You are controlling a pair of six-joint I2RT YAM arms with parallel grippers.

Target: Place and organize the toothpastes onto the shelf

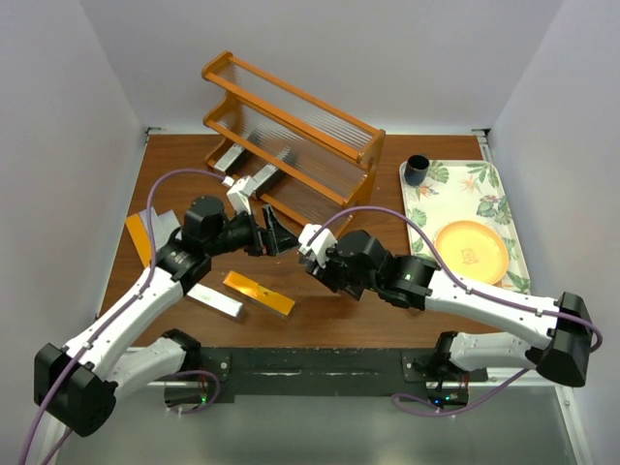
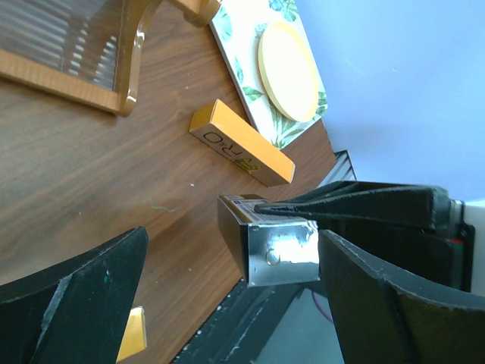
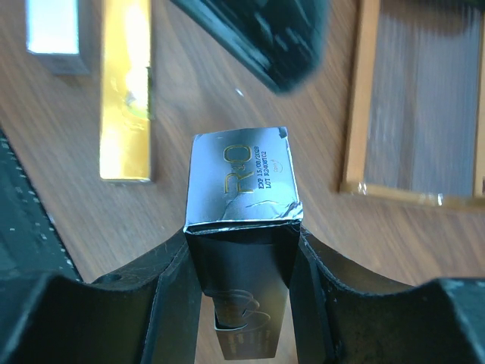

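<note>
My right gripper (image 1: 308, 242) is shut on a shiny silver toothpaste carton (image 3: 242, 182), its fingers (image 3: 170, 288) pressing both long sides, and holds it above the table in front of the shelf (image 1: 291, 126). My left gripper (image 1: 268, 235) is open, and that carton's far end (image 2: 284, 254) lies between its spread fingers (image 2: 364, 296), nearer the right one. Two silver cartons (image 1: 231, 155) lie on the shelf's lowest tier. On the table lie an orange carton (image 1: 259, 293), a silver one (image 1: 215, 300), and another orange one (image 1: 139, 237) at the left.
A leaf-patterned tray (image 1: 494, 199) at the right holds a yellow plate (image 1: 472, 248) and a dark cup (image 1: 418, 170). White walls close in the table's left, right and back. The shelf's near corner (image 2: 125, 83) shows in the left wrist view.
</note>
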